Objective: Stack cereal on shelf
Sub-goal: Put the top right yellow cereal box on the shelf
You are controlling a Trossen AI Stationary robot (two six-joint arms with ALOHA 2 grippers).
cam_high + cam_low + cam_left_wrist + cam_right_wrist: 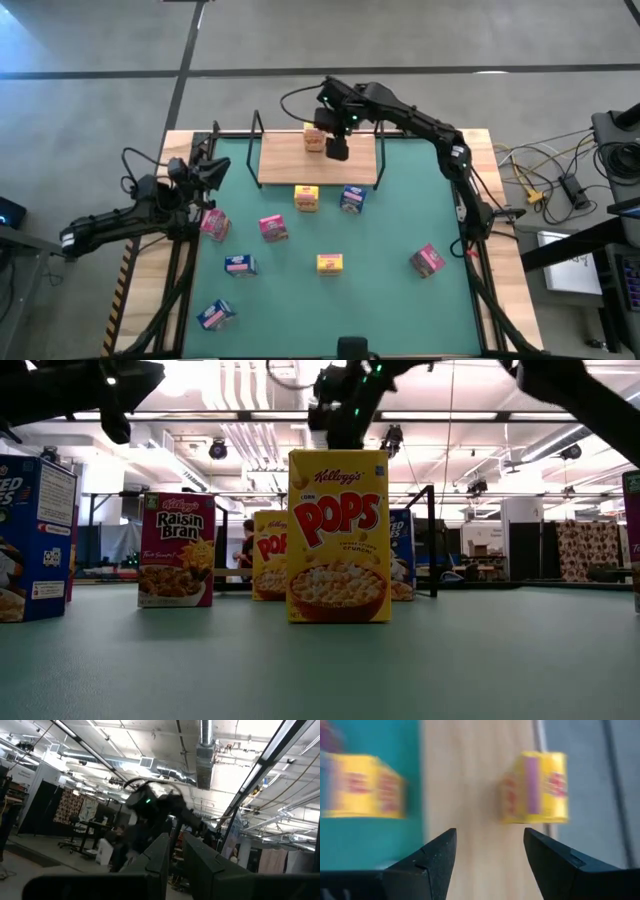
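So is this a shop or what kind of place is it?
Probably a robot lab or workshop, not a shop: bare silver ceiling ducts, black curtain partitions, and tangled cables on a grey concrete floor beside the green table mat.

We record a grey concrete floor (pixel 100 60) around the table, cables (pixel 545 175) lying off its right edge, a white ceiling with exposed ducts (pixel 205 750) and strip lights (pixel 250 415), and dark partition curtains (pixel 590 550) beyond its far edge.

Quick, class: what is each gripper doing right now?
Left gripper: shut, holding nothing, at the table's left edge.
Right gripper: open, empty, above the shelf near a yellow cereal box.
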